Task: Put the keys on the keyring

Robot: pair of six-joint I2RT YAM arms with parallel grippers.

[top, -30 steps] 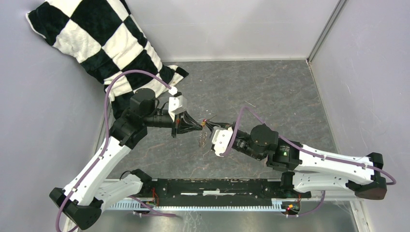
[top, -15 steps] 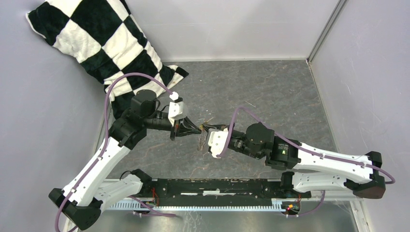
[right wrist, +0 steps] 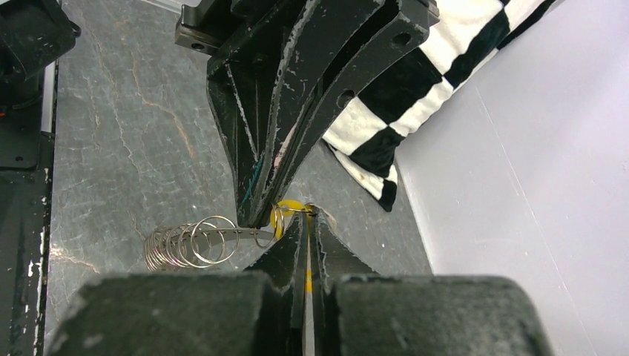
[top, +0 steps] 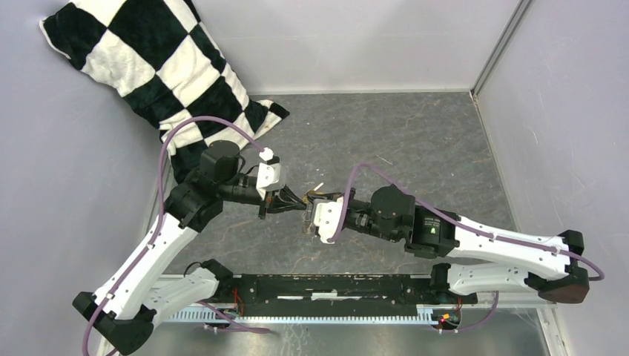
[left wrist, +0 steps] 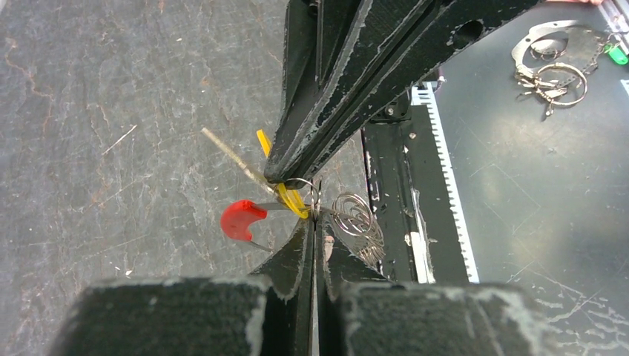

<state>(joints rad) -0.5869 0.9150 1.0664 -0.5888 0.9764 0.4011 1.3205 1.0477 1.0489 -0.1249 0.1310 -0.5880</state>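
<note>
Both hands meet tip to tip over the middle of the bench [top: 415, 141].
Left hand [left wrist: 312, 226], reaching from 9 o'clock, pinches the keyring [left wrist: 241, 219]; right hand [right wrist: 306, 222], from 3 o'clock, is clamped on the yellow key [right wrist: 285, 208], which touches the ring at the fingertips.

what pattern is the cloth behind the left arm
Cloth is black-and-white checkered; top external view.
</note>
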